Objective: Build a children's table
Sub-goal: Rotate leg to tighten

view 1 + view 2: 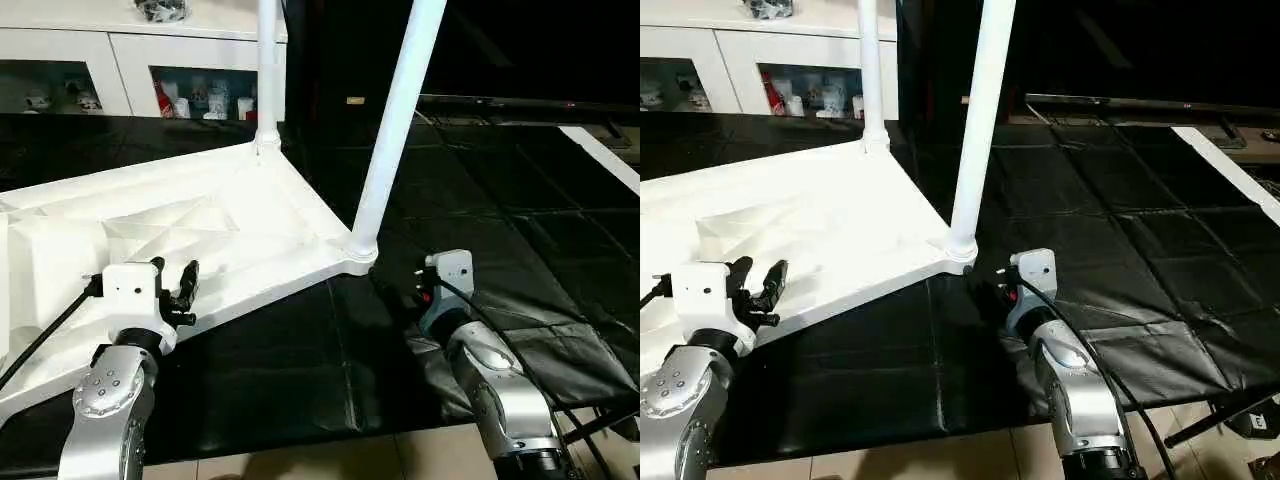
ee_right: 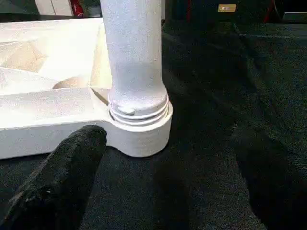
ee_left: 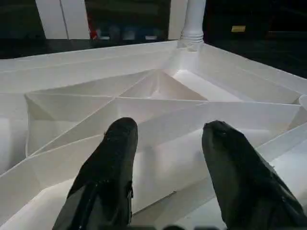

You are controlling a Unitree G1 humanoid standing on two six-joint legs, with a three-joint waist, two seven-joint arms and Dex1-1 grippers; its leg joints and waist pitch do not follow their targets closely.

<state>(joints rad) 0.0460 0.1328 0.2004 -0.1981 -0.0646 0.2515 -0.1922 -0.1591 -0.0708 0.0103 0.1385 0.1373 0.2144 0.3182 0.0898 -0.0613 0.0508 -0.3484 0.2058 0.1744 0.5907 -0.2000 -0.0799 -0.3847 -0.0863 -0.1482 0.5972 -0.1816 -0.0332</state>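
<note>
Now your left gripper (image 3: 165, 139) has jaws half open over the tabletop (image 1: 250, 215) ribs; right gripper (image 2: 158, 177) jaws gape empty before a leg (image 2: 134, 62) socket.

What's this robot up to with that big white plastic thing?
It is building a children's table. The white table top lies upside down on a black mat, ribbed underside up, with two legs already standing in its corner sockets. The left gripper sits open at the top's near edge, holding nothing. The right gripper is open too, just short of the nearer leg's socket.
</note>
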